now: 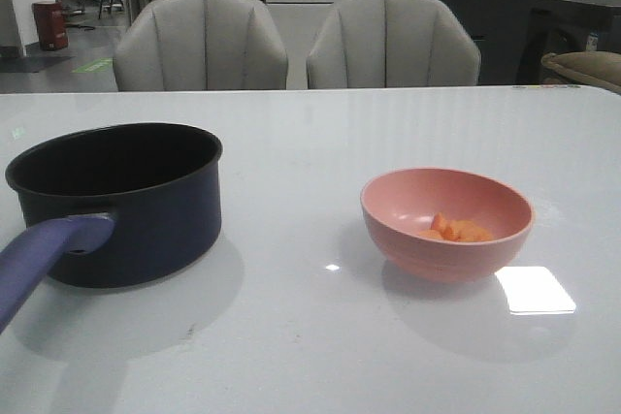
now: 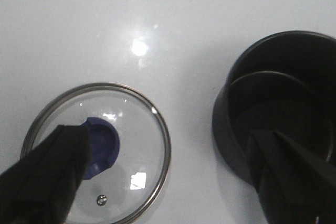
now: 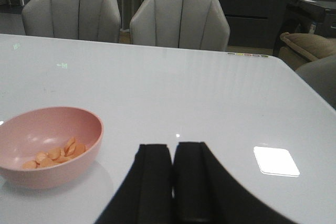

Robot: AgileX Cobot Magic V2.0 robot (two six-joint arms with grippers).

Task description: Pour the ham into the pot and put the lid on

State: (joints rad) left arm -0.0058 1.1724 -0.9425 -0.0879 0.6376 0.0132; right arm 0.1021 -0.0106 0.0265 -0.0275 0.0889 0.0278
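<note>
Sitting flat on the table (image 1: 310,356) at far left, out of the front view: lid (image 2: 97,153), glass dome up, knob (image 2: 102,142) partly hidden behind one finger of the left gripper (image 2: 168,182). Hovering over lid and pot together, that gripper, fingers spread wide, gripping nothing, one finger above the lid and the other above the pot rim. Standing upright next along, pot (image 1: 121,203), black inside showing nothing, long handle (image 1: 44,254) pointing toward the robot. Resting well apart to the right, pink bowl (image 1: 446,223), holding the ham (image 1: 458,230) as a low heap on its floor. Hanging beyond the bowl on its right side, right gripper (image 3: 173,182), fingers pressed together on nothing, clear of the rim. Judging the task as not yet begun: ham unpoured, lid off. Risking most at the bowl: needing to part those closed fingers first, otherwise shoving the light bowl across the slick top instead of pinching its thin wall. Tipping too early over the wide gap, scattering chunks on the table short of the pot. Catching the handle with an arm while crossing, turning the pot. Gripping the flared knob off-centre, letting the glass lid slip or land skewed on the rim.
</note>
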